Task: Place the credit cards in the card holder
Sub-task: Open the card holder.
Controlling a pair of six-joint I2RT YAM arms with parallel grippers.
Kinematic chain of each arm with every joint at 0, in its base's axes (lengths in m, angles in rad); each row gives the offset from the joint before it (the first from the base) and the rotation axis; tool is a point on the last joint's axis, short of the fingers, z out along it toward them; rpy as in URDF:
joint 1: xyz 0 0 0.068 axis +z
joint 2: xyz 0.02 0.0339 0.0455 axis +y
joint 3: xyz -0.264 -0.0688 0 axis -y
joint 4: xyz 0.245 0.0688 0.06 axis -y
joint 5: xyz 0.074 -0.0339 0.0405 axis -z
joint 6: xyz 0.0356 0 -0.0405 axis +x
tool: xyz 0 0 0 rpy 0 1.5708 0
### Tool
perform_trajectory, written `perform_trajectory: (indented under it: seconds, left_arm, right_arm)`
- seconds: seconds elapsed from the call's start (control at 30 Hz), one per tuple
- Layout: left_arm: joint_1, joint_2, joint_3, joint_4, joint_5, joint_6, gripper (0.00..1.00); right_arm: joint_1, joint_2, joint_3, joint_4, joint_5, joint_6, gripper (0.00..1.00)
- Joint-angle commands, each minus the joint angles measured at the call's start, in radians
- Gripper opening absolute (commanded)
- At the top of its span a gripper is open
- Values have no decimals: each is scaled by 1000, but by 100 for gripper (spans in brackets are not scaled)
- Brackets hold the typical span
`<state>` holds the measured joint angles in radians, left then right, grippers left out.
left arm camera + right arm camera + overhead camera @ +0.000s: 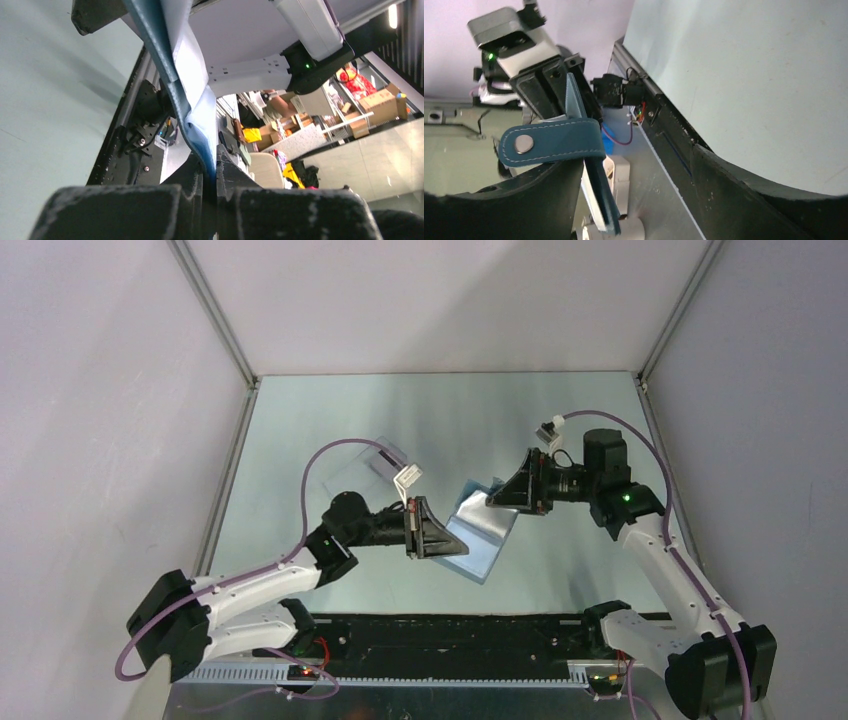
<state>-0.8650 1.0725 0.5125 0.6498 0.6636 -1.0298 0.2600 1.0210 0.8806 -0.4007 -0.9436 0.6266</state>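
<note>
The card holder [488, 532] aloft over the desk [400, 420]: left fingers [125, 210] clenched on its edge; right fingers [744, 195] spread astride its tab edge.

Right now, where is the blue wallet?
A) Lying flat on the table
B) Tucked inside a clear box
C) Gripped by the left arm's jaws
C: the left wrist view shows the left jaws shut on the wallet's edge, holding it tilted above the table.
</note>
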Motion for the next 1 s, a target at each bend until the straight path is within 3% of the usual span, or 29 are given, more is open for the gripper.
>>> perform_trajectory:
  seconds: [0.0,0.1,0.23,0.3,0.33,0.4,0.53,0.7,0.97]
  left_arm:
    - [1,-10,47,65,102,-15,0]
    - [1,3,58,63,127,-17,0]
    - [3,25,67,60,137,-23,0]
    - [2,35,71,59,141,-24,0]
    - [3,38,72,59,141,-24,0]
    - [4,45,74,58,144,-19,0]
    - [20,41,60,36,153,23,0]
    - [48,32,61,-63,153,150,0]
    - [53,74,127,-315,120,349,0]
  right_arm:
    - [10,-9,4,37,-168,-63,78]
    - [27,-15,4,35,-234,-77,70]
    - [65,-22,4,30,-274,-95,53]
    - [85,-19,4,21,-283,-105,37]
    - [86,-15,4,10,-296,-109,19]
    - [85,-6,4,5,-316,-104,1]
    - [72,-14,4,50,-350,-38,0]
    - [44,-57,-21,248,-422,170,0]
    - [33,-101,-22,247,-495,229,0]
